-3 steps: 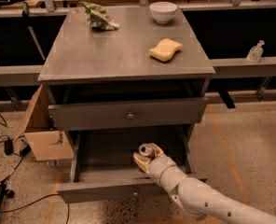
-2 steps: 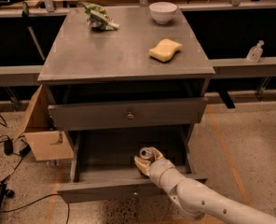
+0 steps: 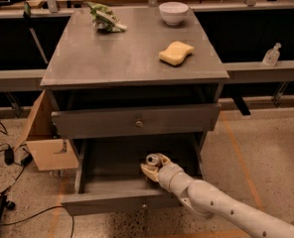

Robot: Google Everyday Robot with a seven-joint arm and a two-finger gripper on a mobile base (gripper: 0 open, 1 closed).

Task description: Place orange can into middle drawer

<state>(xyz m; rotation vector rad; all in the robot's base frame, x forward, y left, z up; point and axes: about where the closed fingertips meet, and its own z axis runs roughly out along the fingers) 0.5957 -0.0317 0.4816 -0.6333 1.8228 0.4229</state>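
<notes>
The middle drawer (image 3: 110,162) is pulled out below the cabinet's upper drawer (image 3: 137,121); its grey front panel faces me. My gripper (image 3: 153,168) reaches in from the lower right, over the drawer's right half. Its cream fingers are open around the orange can (image 3: 155,159). Only the can's silver top rim and a little of its side show. The can is upright, low inside the drawer. I cannot tell whether it touches the drawer floor.
On the cabinet top (image 3: 117,58) lie a yellow sponge (image 3: 176,53), a white bowl (image 3: 173,12) and a green packet (image 3: 106,18). A cardboard box (image 3: 45,145) stands left of the drawer. Cables (image 3: 3,157) trail on the floor at the left. A small bottle (image 3: 271,55) sits on the right ledge.
The gripper with the can has shifted slightly left inside the open drawer. The drawer and the things on top have not moved.
</notes>
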